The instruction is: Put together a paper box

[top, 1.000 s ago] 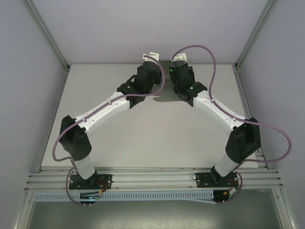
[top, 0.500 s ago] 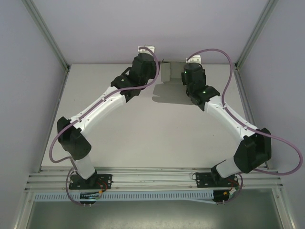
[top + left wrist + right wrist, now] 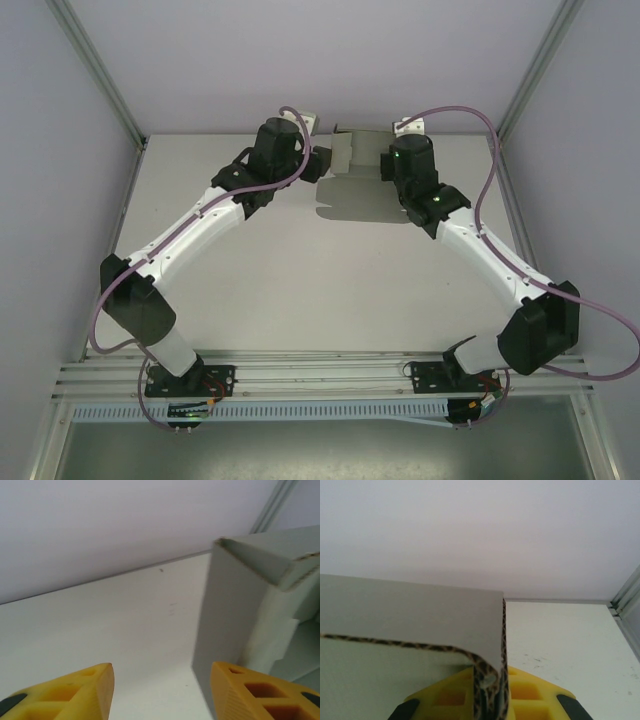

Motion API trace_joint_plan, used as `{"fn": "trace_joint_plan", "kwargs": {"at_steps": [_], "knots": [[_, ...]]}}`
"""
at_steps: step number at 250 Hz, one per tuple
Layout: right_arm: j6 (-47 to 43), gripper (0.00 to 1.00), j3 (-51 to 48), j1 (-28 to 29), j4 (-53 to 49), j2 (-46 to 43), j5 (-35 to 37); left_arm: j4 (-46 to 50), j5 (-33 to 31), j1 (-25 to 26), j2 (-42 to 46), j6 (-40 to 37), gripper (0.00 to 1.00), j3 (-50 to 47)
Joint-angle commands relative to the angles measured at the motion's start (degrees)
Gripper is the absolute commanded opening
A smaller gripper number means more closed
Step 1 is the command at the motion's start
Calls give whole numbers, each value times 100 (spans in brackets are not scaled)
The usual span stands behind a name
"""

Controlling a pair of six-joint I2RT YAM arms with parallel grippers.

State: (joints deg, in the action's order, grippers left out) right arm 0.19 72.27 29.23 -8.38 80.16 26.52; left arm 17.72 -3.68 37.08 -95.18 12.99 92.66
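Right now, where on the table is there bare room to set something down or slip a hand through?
Bare: the wide middle of the table, between the left arm, the right arm and the near rail; also the far-left corner. Crowded: the far edge, where the right gripper pinches the paper box and the open left gripper sits beside it.

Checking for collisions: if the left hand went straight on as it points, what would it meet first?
The left hand would likely meet the pale back wall first; the plain grey card box stands just off that line, close by one yellow finger, though depth is unclear.
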Motion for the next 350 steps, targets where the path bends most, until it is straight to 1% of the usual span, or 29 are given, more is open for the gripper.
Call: {"fn": "trace_joint_plan", "kwargs": {"at_steps": [1, 19, 28, 57, 74, 88, 119, 149, 173, 195, 211, 217, 231, 256, 274, 308, 350], "knots": [[162, 0, -11, 22, 15, -141, -161, -282, 544, 22, 20, 37, 52, 39], [148, 0, 30, 15, 6, -107, -164, -277, 584, 24, -51, 28, 51, 84], [157, 0, 41, 19, 1, -97, -180, -269, 543, 21, -94, 28, 47, 115], [197, 0, 22, 21, 81, -135, -396, -99, 104, 20, -317, -4, 39, 367], [201, 0, 41, 29, 65, -132, -486, -9, -60, 20, -548, -31, 38, 551], [238, 0, 31, 27, 70, -149, -563, 17, 4, 19, -671, -64, 38, 672], [255, 0, 39, 34, 39, -154, -588, 83, 385, 30, -875, -46, 36, 915], [197, 0, 63, 38, 24, -155, -567, 74, 440, 19, -886, -79, 38, 923], [105, 0, 195, 29, -149, -68, -295, 99, 655, 22, -736, -45, 39, 790], [27, 0, 265, -18, -248, -1, -66, 108, 634, 23, -456, -28, 42, 516], [26, 0, 291, -78, -275, 16, -63, 67, 556, 19, -309, -41, 44, 255], [26, 0, 288, -89, -287, 17, -82, 62, 530, 19, -105, -45, 45, 170], [34, 0, 292, -115, -304, 17, -120, 48, 485, 10, 68, -43, 46, 10], [61, 0, 296, -115, -271, 8, -266, -74, 676, -12, 225, -67, 47, -151], [93, 0, 297, -112, -242, -1, -453, -85, 848, -34, 181, -40, 47, -82], [122, 0, 305, -108, -234, -22, -656, -46, 939, -60, -101, -137, 46, 193], [140, 0, 283, -104, -194, -92, -783, 271, 818, -91, -505, -201, 44, 633]]}}
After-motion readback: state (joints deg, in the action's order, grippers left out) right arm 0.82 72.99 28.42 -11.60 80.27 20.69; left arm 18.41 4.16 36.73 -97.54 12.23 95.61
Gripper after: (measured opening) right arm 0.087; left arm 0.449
